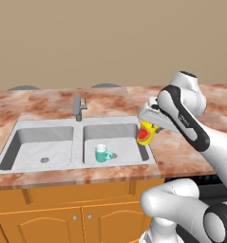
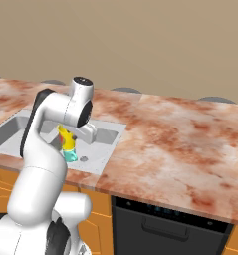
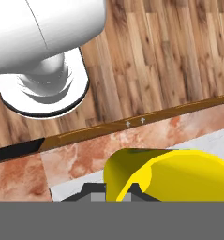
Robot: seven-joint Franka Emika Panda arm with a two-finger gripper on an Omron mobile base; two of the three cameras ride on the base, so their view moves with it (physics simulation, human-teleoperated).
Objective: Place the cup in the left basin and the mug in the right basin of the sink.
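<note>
Gripper point(image 1: 148, 127) pinched shut on the small red-and-yellow handleless cup point(image 1: 146, 133), held tilted in the air over the right edge of the grey metal double-bowl sink point(image 1: 20, 124). Below and to its left, the small teal-green mug with white inside point(image 1: 103, 153) stands in the right basin point(image 1: 127, 149), likely done. Left basin point(image 1: 53, 152), further left past the divider, holds nothing; the cup probably goes there next.
</note>
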